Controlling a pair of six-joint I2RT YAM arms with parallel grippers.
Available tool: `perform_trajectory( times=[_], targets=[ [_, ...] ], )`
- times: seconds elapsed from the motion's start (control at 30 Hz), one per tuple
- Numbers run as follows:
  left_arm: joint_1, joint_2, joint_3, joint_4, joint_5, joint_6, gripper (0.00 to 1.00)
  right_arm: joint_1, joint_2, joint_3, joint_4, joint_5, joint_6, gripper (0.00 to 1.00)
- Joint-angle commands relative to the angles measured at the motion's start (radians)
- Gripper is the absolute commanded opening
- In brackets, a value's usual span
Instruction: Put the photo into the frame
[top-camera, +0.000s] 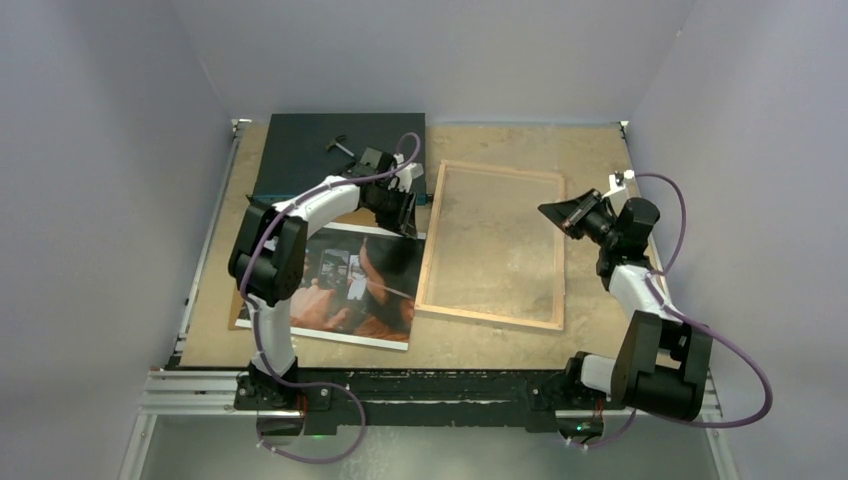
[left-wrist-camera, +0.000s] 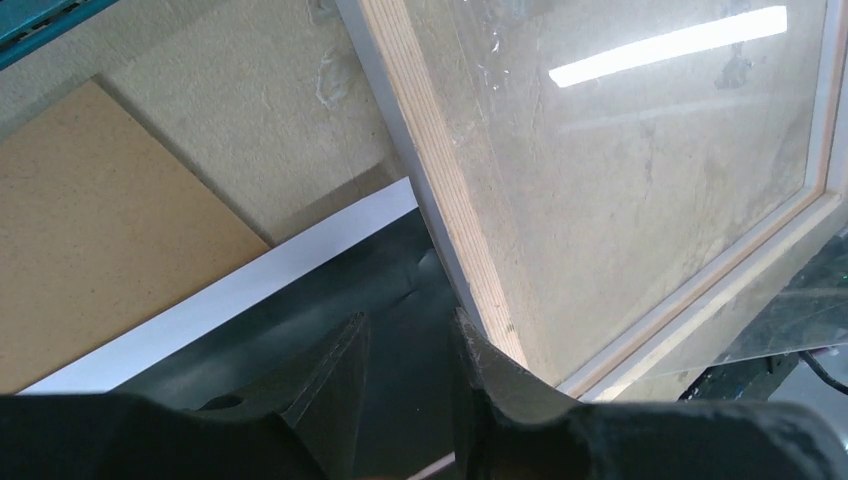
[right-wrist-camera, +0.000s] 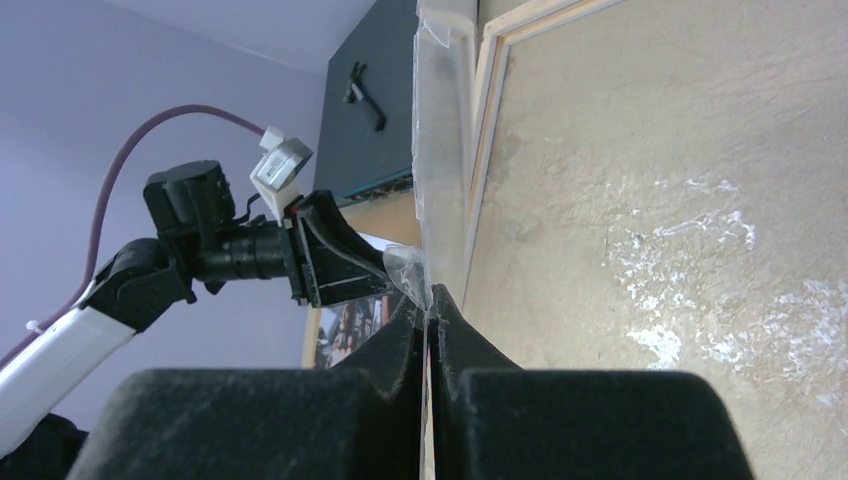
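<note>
Photo (top-camera: 350, 285) lies face up at the left of the table (top-camera: 590, 160), its dark, reddish picture showing and a thin white border around it. It rests on a brown board (left-wrist-camera: 100, 230) that sticks out past its far and left edges.

The left gripper (left-wrist-camera: 408, 318) sits low over the photo's far right corner. Its fingers stand a little apart, and the dark print shows through the narrow gap. Whether they touch the paper cannot be told.

The frame (top-camera: 429, 250) lies flat just right of the photo, wood side up. In the left wrist view its left rail runs close beside the right finger and crosses over the photo's corner.

The right gripper (right-wrist-camera: 432, 310) is at the frame's right rail. Its fingers are pressed together on the edge of a clear pane (right-wrist-camera: 440, 130), which is raised above the frame opening.

A black board (top-camera: 300, 150) with a small tool on it covers the far left corner, close behind the left gripper. Bare table lies beyond the frame's far rail and along its right side. Only a narrow strip separates the near rail from the table's front edge. Grey walls close in on the left, right and far sides.
</note>
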Motion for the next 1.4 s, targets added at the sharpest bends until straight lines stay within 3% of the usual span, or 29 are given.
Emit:
perform_trajectory(
  times=[0.0,0.17,0.33,0.83,1.37],
  targets=[
    [-0.009,0.018,0.017,0.069,0.032,-0.056,0.34,-0.003,-0.003,0.007,0.118,-0.091,0.015,0.00],
    [-0.023,0.016,-0.030,0.122,0.029,-0.073,0.43,-0.003,-0.027,-0.035,0.108,-0.068,0.050,0.00],
    [-0.042,0.020,-0.045,0.144,0.034,-0.078,0.44,-0.003,-0.064,-0.067,0.089,-0.034,0.053,0.00],
    [-0.070,0.005,-0.123,0.208,0.028,-0.096,0.19,-0.003,-0.158,-0.086,0.046,0.039,0.129,0.00],
    [-0.071,0.009,-0.142,0.218,0.022,-0.104,0.10,-0.003,-0.206,-0.162,0.092,0.077,0.242,0.00]
  ],
)
